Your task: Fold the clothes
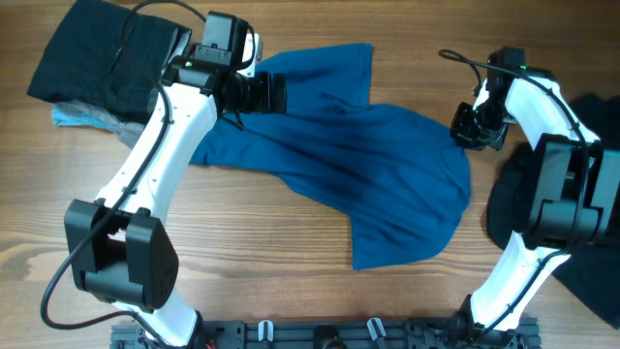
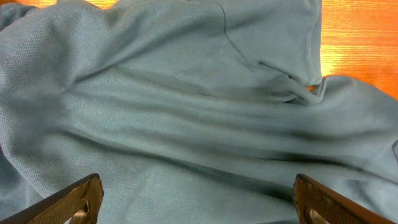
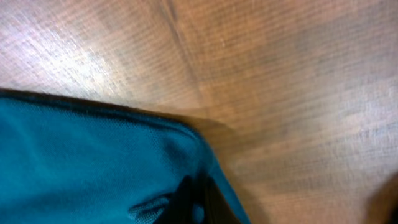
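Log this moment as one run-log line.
task: fold clothes | blue shirt: crumpled, unfolded | left gripper: open over shirt | right gripper: shut on shirt edge | black clothes: heaped aside

a wooden table point(image 1: 291, 233) carries a royal-blue shirt point(image 1: 368, 165), spread rumpled across its middle. at the far left lies a black garment point(image 1: 92, 63), over a light-blue piece point(image 1: 73, 117) and a grey piece point(image 1: 124, 129). a second black garment point(image 1: 596, 291) lies at the right edge.
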`<state>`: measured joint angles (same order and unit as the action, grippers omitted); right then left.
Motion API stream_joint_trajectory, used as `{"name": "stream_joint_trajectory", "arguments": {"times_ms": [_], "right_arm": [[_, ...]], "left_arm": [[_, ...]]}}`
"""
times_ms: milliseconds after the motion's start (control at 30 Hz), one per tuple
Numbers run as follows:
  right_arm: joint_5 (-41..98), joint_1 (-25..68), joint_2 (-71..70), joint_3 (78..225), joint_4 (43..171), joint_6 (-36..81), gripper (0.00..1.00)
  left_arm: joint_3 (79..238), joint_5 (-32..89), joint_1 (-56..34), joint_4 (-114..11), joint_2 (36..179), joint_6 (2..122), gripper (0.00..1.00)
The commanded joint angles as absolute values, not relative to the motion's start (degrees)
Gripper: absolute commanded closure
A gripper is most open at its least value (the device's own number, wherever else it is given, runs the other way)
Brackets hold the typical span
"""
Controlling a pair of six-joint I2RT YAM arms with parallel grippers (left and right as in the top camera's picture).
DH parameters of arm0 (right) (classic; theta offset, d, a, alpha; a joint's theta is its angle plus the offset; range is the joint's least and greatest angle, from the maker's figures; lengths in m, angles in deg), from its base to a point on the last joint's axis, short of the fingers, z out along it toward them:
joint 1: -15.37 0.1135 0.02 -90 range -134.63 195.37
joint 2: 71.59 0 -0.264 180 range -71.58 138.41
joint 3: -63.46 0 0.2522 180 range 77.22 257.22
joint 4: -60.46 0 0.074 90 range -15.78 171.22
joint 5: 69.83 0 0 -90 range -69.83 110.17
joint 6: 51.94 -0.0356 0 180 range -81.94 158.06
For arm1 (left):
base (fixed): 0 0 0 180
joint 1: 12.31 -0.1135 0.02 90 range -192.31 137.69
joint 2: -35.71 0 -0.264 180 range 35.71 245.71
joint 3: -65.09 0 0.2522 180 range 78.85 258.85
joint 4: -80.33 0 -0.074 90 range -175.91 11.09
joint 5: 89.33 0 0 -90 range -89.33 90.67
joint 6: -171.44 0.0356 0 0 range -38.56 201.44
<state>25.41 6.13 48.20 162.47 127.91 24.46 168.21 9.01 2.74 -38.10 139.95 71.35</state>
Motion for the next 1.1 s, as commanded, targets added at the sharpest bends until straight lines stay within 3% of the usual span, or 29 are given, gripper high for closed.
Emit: {"name": "stream_joint_trajectory", "arguments": {"times_ms": [0,267,300,333,367,433,567,633,700,733,800,833,967,1067], "right_arm": [[27.35,2.79,48.75,167.13,125.59,24.61,0.96],[29.32,-13.17,48.77,189.53,113.90,22.27,0.96],[30.21,-14.70,48.75,189.53,113.16,21.16,0.91],[31.96,-15.96,48.75,189.51,113.05,21.31,0.72],[34.17,-17.39,48.81,189.49,114.05,21.61,0.40],[37.89,-19.02,48.55,189.51,116.46,23.14,0.26],[45.34,-19.29,45.12,189.51,126.64,24.57,0.25],[49.58,-17.04,43.15,189.51,131.21,24.59,0.26],[50.67,-14.30,42.37,189.51,135.73,24.61,0.27],[50.65,-12.99,42.30,189.51,137.88,24.92,0.27],[49.40,-9.23,42.32,189.20,143.27,27.67,0.26],[47.48,-7.77,42.32,189.14,145.02,27.63,0.26],[39.44,-2.57,42.39,189.09,148.39,27.54,0.23],[38.10,-0.21,42.41,189.05,149.13,27.34,0.22]], "left_arm": [[168.21,8.07,2.91,-38.12,138.14,72.29,0.02],[168.21,8.07,2.91,-41.60,138.14,72.29,0.00],[168.21,8.07,2.91,-41.90,138.14,72.29,0.00],[168.21,7.63,2.89,-42.01,138.14,72.27,0.00],[168.21,6.86,2.91,-41.95,138.14,72.27,0.00],[168.21,4.29,2.89,-41.25,138.14,72.27,0.00],[168.12,2.60,2.72,-40.83,139.34,75.33,0.03],[168.10,3.89,2.78,-42.73,141.72,76.58,0.20],[168.10,4.00,2.80,-44.22,144.39,78.19,0.30],[168.10,4.00,2.80,-44.24,145.70,78.24,0.30],[168.10,4.05,2.69,-41.66,148.81,78.24,0.12],[168.10,4.07,2.69,-40.04,149.79,78.22,0.11],[168.10,7.26,2.69,-32.74,152.46,78.26,0.13],[166.57,7.26,2.52,-30.14,153.22,78.26,0.21]]}}
